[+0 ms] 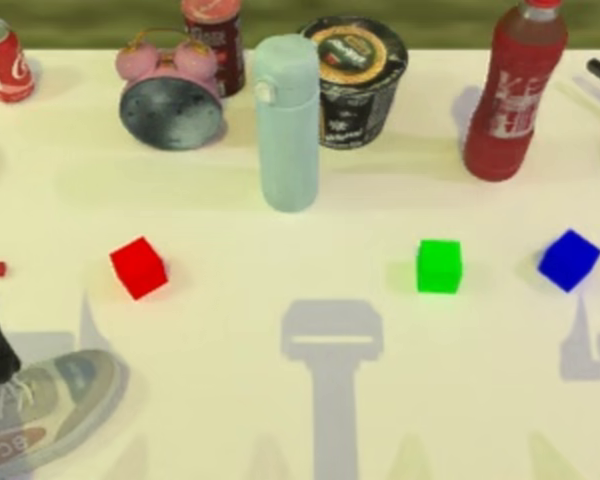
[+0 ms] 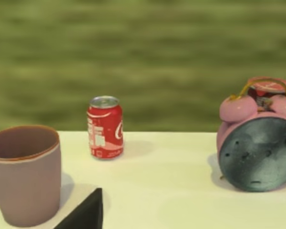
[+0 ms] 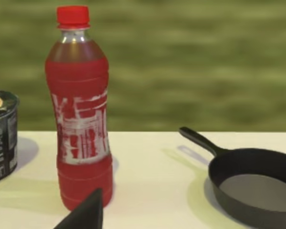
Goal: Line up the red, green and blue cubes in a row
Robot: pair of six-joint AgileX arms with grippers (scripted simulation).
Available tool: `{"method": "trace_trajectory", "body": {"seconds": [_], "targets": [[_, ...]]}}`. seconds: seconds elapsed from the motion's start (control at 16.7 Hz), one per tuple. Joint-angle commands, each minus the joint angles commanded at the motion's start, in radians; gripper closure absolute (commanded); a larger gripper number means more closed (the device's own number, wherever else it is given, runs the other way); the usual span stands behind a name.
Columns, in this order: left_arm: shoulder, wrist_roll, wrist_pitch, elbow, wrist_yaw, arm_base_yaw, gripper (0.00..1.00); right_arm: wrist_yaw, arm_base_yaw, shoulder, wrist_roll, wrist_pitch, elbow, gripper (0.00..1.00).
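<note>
Three small cubes lie across the middle of the table in the top view. The red cube (image 1: 138, 267) sits at the left, turned a little. The green cube (image 1: 439, 266) is right of centre, and the blue cube (image 1: 569, 260) lies near the right edge, also turned. A wide gap separates red from green. No cube appears in either wrist view. Of my arms, only the dark tip of the left gripper shows in the top view, at the left edge; their shadows fall on the near part of the table. A dark piece of my left gripper (image 2: 86, 212) and of my right gripper (image 3: 88, 212) shows low in each wrist view, with nothing held in sight.
Along the back stand a cola can (image 1: 4, 62), a pink alarm clock (image 1: 170, 95), a second can (image 1: 214, 40), a pale green flask (image 1: 287, 122), a noodle cup (image 1: 354, 80) and a red bottle (image 1: 513, 90). A shoe (image 1: 45, 410) lies front left. A pink cup (image 2: 24, 174) and a black pan (image 3: 252, 186) stand off to the sides.
</note>
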State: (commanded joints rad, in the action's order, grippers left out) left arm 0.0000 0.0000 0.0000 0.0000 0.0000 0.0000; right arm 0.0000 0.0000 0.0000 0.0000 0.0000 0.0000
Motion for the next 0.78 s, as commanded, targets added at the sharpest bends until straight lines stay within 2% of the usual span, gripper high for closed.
{"method": "trace_trajectory", "body": {"seconds": [0.36,0.54,0.78], "targets": [[0.104,0.042,-0.065,0.102,0.002,-0.018,0.0,0.0,0.0,0.0,0.0,0.0,0.0,0.0],[0.293,0.11,-0.173,0.271,0.002,-0.043,0.0,0.0,0.0,0.0,0.0,0.0,0.0,0.0],[0.675,0.233,-0.37,0.56,-0.001,-0.087,0.0,0.0,0.0,0.0,0.0,0.0,0.0,0.0]]}}
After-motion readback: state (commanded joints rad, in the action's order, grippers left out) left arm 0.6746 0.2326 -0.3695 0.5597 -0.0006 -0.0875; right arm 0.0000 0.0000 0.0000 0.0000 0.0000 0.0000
